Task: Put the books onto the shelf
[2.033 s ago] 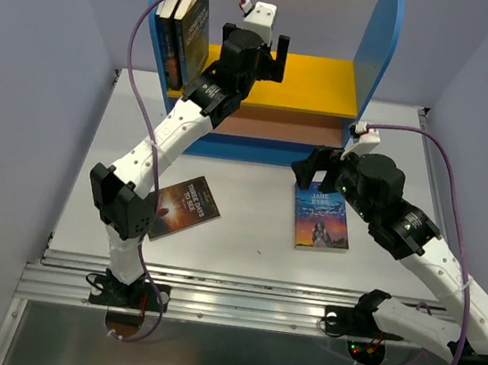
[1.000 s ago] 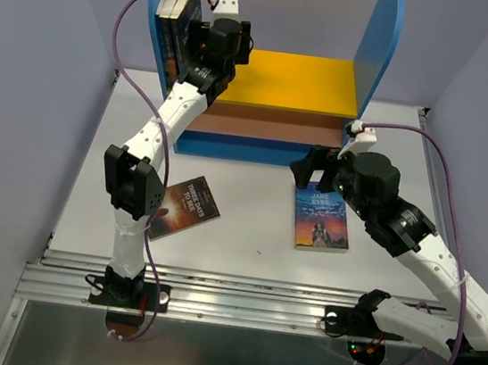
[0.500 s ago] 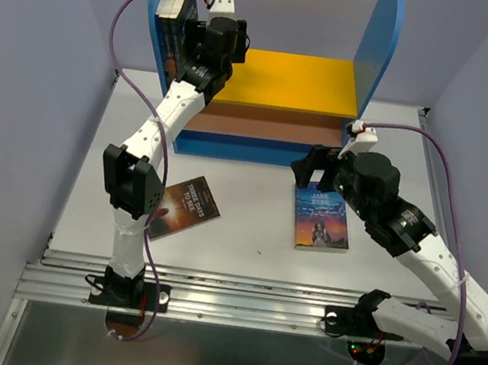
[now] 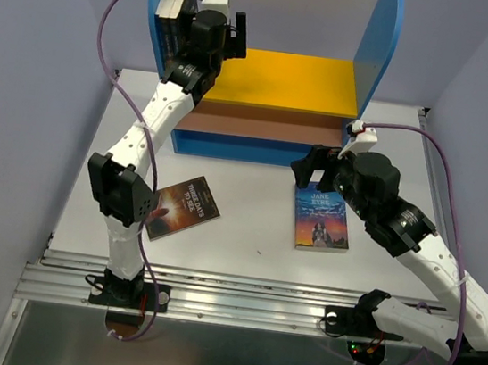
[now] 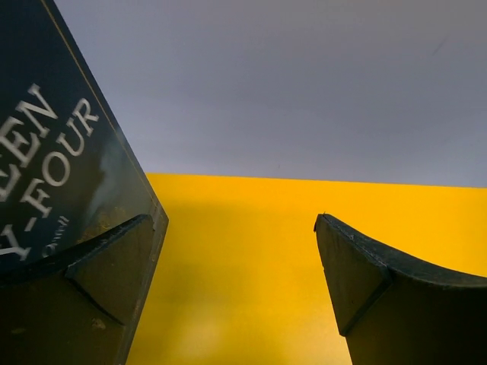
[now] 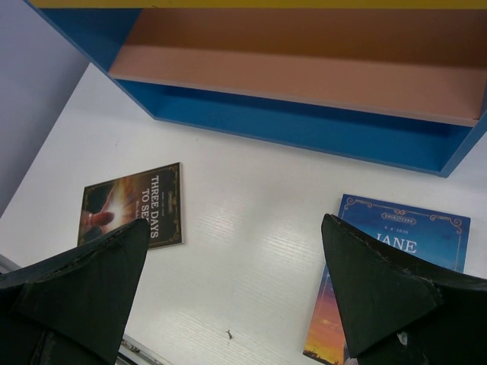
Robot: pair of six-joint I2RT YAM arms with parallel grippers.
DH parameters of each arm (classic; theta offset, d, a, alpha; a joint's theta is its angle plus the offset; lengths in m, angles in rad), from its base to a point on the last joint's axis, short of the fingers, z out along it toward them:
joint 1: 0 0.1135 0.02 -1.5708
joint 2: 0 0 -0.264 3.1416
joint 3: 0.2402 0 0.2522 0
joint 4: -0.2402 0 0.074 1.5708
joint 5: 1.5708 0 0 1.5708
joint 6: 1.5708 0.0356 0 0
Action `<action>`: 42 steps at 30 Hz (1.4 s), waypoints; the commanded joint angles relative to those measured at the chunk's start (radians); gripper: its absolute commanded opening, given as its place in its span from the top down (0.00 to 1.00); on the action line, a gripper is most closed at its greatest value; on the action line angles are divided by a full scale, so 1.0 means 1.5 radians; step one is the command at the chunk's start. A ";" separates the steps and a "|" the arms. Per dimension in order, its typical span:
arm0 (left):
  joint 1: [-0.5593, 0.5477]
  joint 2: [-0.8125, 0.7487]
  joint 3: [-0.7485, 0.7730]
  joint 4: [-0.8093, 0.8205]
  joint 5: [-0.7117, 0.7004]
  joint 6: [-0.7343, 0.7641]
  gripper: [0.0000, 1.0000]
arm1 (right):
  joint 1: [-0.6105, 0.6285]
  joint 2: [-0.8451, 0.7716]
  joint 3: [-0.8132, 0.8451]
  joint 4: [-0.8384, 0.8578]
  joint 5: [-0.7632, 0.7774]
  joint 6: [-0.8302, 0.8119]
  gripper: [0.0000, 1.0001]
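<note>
Blue-sided and yellow-boarded, the shelf (image 4: 379,47) is standing at the far edge of the white table (image 4: 246,237), with three books (image 4: 175,7) already standing upright on the yellow board (image 5: 251,251), leaning against the left side panel. The left arm is reaching up to that corner, its claw (image 4: 234,28) spread wide and gripping nothing. From the left wrist, the claw (image 5: 234,220) is straddling bare yellow board, and one finger (image 5: 99,266) is sitting close against the dark cover of the outer book (image 5: 53,152); whether they are touching cannot be told.

Two more books are lying flat on the table in front of the shelf. The brown book (image 4: 182,210), titled "Three Days to See", is resting at an angle near the left arm's elbow, well apart from the sunset book (image 4: 320,218), titled "Jane Eyre", which is lying face up toward the right.

The right claw (image 4: 315,167) is hanging over the far end of the sunset book, fingers fully parted and holding nothing. Its wrist camera is showing the claw (image 6: 234,224) framing open table, with the brown book (image 6: 137,205) beside one finger, the sunset book (image 6: 396,243) beside the other, and the brownish-pink lower board (image 6: 304,76) beyond.
</note>
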 commanded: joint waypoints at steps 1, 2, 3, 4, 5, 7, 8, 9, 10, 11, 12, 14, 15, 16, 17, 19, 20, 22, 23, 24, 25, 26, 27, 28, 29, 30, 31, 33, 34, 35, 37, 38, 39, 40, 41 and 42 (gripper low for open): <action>0.004 -0.083 -0.003 0.052 0.014 -0.012 0.01 | 0.002 -0.004 0.023 0.013 0.003 -0.011 0.00; 0.002 -0.088 -0.003 0.053 0.008 -0.011 0.01 | 0.002 -0.004 0.023 0.012 0.002 -0.012 0.00; -0.002 -0.098 -0.001 0.052 0.003 -0.010 0.01 | 0.002 -0.004 0.023 0.012 0.004 -0.012 0.00; -0.002 -0.103 0.000 0.052 0.006 -0.009 0.01 | 0.002 -0.003 0.024 0.012 0.003 -0.013 0.00; -0.003 -0.109 0.000 0.051 0.013 -0.008 0.01 | 0.002 -0.002 0.026 0.012 0.002 -0.015 0.00; -0.006 -0.120 0.001 0.046 0.031 -0.010 0.01 | 0.002 0.001 0.027 0.012 0.002 -0.015 0.00; -0.008 -0.136 -0.001 0.044 0.048 -0.010 0.01 | 0.002 0.001 0.027 0.012 0.001 -0.016 0.00; -0.012 -0.145 -0.007 0.043 0.055 -0.004 0.01 | 0.002 0.002 0.027 0.012 0.000 -0.018 0.00; -0.028 -0.163 -0.011 0.041 0.063 0.003 0.01 | 0.002 0.002 0.027 0.012 0.000 -0.019 0.00; -0.037 -0.172 -0.016 0.042 0.069 0.010 0.01 | 0.002 0.003 0.026 0.013 0.000 -0.019 0.00; -0.058 -0.189 -0.022 0.044 0.072 0.020 0.01 | 0.002 0.005 0.027 0.012 -0.002 -0.019 0.00; -0.081 -0.202 -0.023 0.044 0.065 0.034 0.01 | 0.002 0.006 0.026 0.013 -0.005 -0.019 0.00; -0.092 -0.209 -0.023 0.046 0.058 0.040 0.01 | 0.002 0.006 0.026 0.013 -0.006 -0.018 0.00; -0.108 -0.223 -0.023 0.047 0.056 0.046 0.01 | 0.002 0.005 0.026 0.013 -0.006 -0.017 0.00; -0.113 -0.229 -0.022 0.048 0.059 0.046 0.01 | 0.002 0.004 0.026 0.012 -0.007 -0.017 0.00; -0.116 -0.247 -0.024 0.051 0.072 0.038 0.01 | 0.002 0.004 0.025 0.012 -0.007 -0.019 0.00; -0.118 -0.254 -0.030 0.052 0.080 0.036 0.01 | 0.002 0.003 0.024 0.012 -0.010 -0.019 0.00; -0.120 -0.280 -0.043 0.052 0.100 0.029 0.01 | 0.002 0.003 0.023 0.012 -0.016 -0.021 0.00; -0.121 -0.292 -0.053 0.052 0.110 0.026 0.01 | 0.002 0.003 0.024 0.012 -0.018 -0.022 0.00; -0.124 -0.304 -0.065 0.053 0.119 0.019 0.01 | 0.002 0.004 0.024 0.012 -0.021 -0.023 0.00; -0.127 -0.332 -0.094 0.053 0.127 0.015 0.01 | 0.002 0.005 0.024 0.012 -0.029 -0.026 0.00; -0.130 -0.349 -0.116 0.052 0.126 0.011 0.01 | 0.002 0.004 0.024 0.011 -0.033 -0.026 0.00; -0.134 -0.370 -0.173 0.051 0.125 -0.007 0.01 | 0.002 0.004 0.023 0.011 -0.036 -0.026 0.00; -0.134 -0.394 -0.210 0.054 0.121 -0.027 0.01 | 0.002 0.004 0.021 0.012 -0.045 -0.026 0.00; -0.134 -0.447 -0.254 0.056 0.117 -0.046 0.01 | 0.002 0.002 0.020 0.012 -0.048 -0.026 0.00; -0.135 -0.477 -0.354 0.060 0.115 -0.107 0.01 | 0.002 0.002 0.019 0.012 -0.052 -0.026 0.00; -0.137 -0.541 -0.407 0.083 0.131 -0.139 0.01 | 0.002 0.002 0.015 0.013 -0.059 -0.026 0.00; -0.141 -0.606 -0.569 0.124 0.167 -0.220 0.01 | 0.002 0.000 0.011 0.014 -0.070 -0.025 0.00; -0.149 -0.636 -0.614 0.128 0.170 -0.257 0.01 | 0.002 -0.001 0.005 0.017 -0.084 -0.026 0.00; -0.155 -0.685 -0.656 0.129 0.170 -0.289 0.01 | 0.002 -0.005 0.000 0.020 -0.090 -0.024 0.00; -0.163 -0.727 -0.751 0.109 0.177 -0.325 0.01 | 0.002 -0.007 -0.010 0.033 -0.109 -0.026 0.00; -0.166 -0.755 -0.773 0.090 0.175 -0.351 0.01 | 0.002 -0.003 -0.017 0.035 -0.130 -0.026 0.00; -0.167 -0.764 -0.797 0.036 0.169 -0.359 0.01 | 0.002 0.000 -0.021 0.036 -0.143 -0.024 0.00; -0.167 -0.773 -0.802 0.003 0.144 -0.390 0.01 | 0.002 0.003 -0.030 0.038 -0.163 -0.022 0.00; -0.168 -0.776 -0.811 -0.028 0.135 -0.406 0.01 | 0.002 0.006 -0.036 0.041 -0.183 -0.018 0.00; -0.168 -0.777 -0.835 -0.051 0.132 -0.418 0.01 | 0.002 0.009 -0.043 0.046 -0.193 -0.013 0.00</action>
